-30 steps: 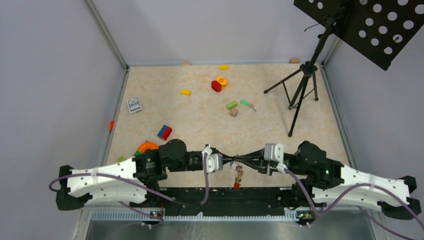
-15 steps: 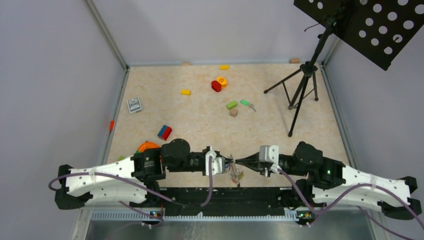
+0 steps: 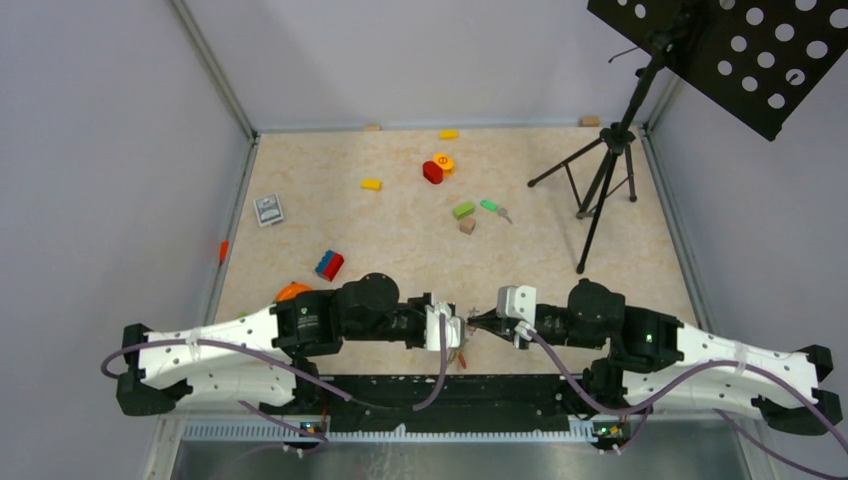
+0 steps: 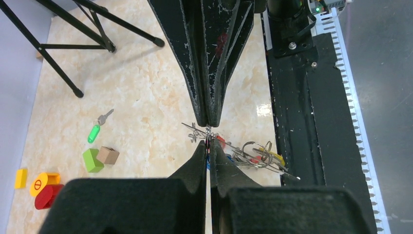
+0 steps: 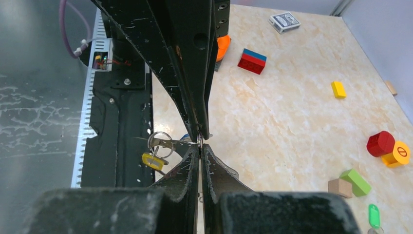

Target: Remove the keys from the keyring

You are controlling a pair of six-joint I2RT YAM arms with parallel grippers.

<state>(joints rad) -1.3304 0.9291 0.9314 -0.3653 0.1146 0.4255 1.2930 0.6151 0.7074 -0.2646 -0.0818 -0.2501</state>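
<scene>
The keyring (image 4: 254, 147) is held off the table at its near edge, with the keys (image 4: 222, 142) and a yellow tag (image 4: 275, 157) bunched beside it. It is nipped between two clenched grippers meeting tip to tip: the left gripper (image 4: 208, 148) and the right gripper (image 4: 208, 125) are each pressed tight on thin wire, as far as can be made out.

Trouble is easily pictured. So slim a pinch could be lost if the tips are pulled apart unevenly, and the bundle would then drop onto the table top. The keys look tangled, so the wire may be bent rather than freed.

Farther out, a green-headed key (image 4: 93, 133), a green block (image 4: 90, 160), a tan cube (image 4: 108, 155) and a tripod stand (image 3: 600, 180) are seen well apart; nothing is found in the way.
</scene>
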